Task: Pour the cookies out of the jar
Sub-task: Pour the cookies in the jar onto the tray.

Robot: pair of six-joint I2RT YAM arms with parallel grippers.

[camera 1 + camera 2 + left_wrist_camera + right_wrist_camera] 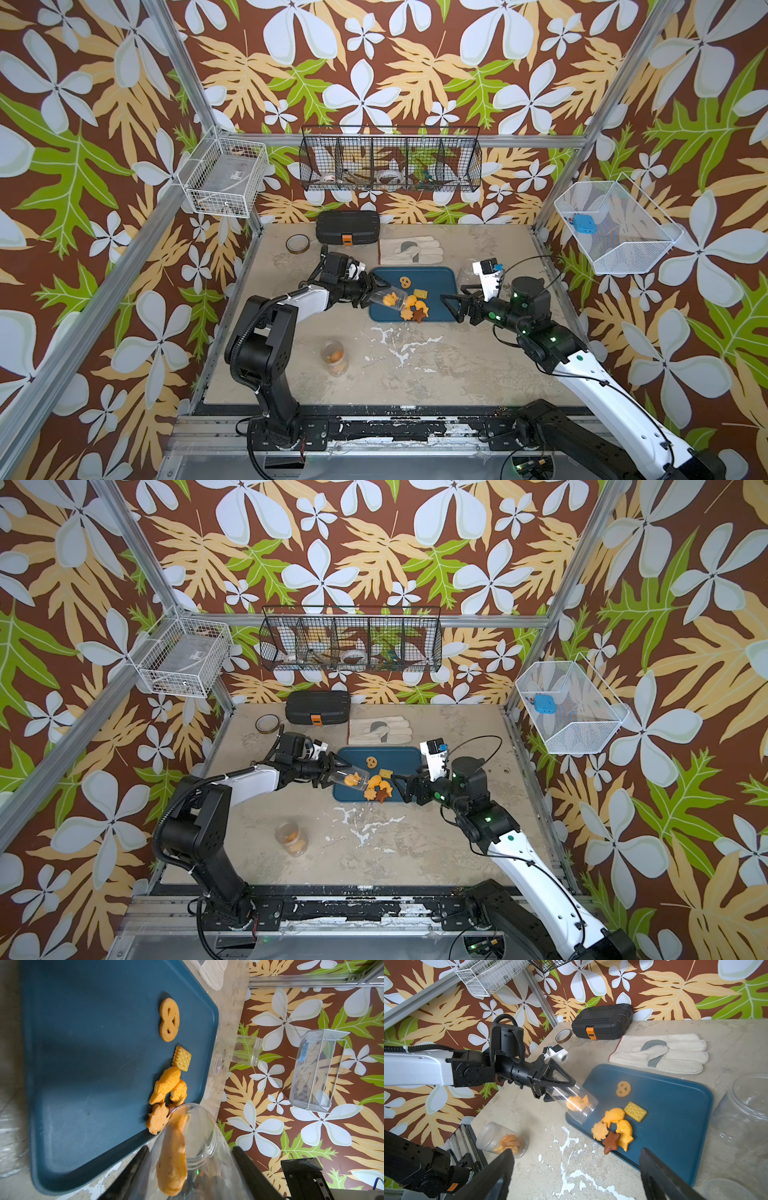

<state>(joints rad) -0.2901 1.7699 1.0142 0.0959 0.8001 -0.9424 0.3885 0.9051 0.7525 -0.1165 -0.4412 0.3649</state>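
so, far left at the back, a tape roll (297,243) lies on the table (415,374), next to it a black case (348,227). closer in, a second clear jar (333,358) with orange cookies inside sits alone, well apart from the tray. left gripper (560,1092) is pinching the base end of the jar (588,1106), jaws pressed onto it. the jar is tipped, mouth slanting down over the left edge of the blue tray (436,278). one orange fish cookie (576,1103) sits inside near the mouth. the cookies (413,309) lie in a small heap on the tray just beside the mouth: fish shapes, a flower-like one, a brown star (419,316). a square cracker (420,294) and a pretzel (404,282) lie a little further back. a work glove (409,251) lies behind the tray. right gripper (451,308) hangs by the tray's near right corner, jaws spread wide, nothing between them. an empty clear jar (466,272) sits just beside the tray's right edge.
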